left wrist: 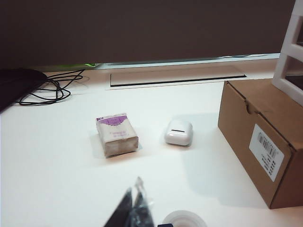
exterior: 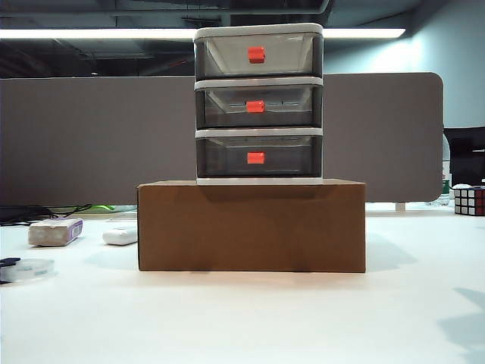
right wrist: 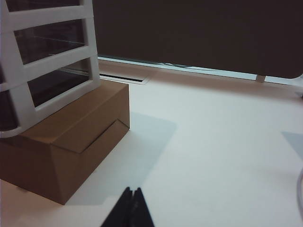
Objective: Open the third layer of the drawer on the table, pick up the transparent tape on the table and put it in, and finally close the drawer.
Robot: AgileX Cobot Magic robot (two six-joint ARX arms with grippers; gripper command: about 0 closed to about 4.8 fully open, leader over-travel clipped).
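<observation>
The drawer [exterior: 258, 104], a white-framed cabinet of three smoky grey tiers, stands on a brown cardboard box [exterior: 251, 226] mid-table. All tiers are closed, including the third layer [exterior: 258, 157] with its red-orange handle. The transparent tape [exterior: 29, 268] lies flat on the white table [exterior: 242, 318] at the far left. In the left wrist view the tape [left wrist: 184, 219] sits just beside my left gripper [left wrist: 134, 185], which is shut on a thin piece of clear plastic. My right gripper [right wrist: 132, 188] is shut too, hovering over bare table to the right of the box [right wrist: 71, 142] and the drawer [right wrist: 47, 61]. Neither gripper shows in the exterior view.
A white-and-purple block [exterior: 55, 231] and a small white oblong case [exterior: 120, 236] lie left of the box. A Rubik's cube [exterior: 469, 200] sits at the far right edge. Black cables [left wrist: 47, 87] trail at the back left, before a grey partition [exterior: 91, 136].
</observation>
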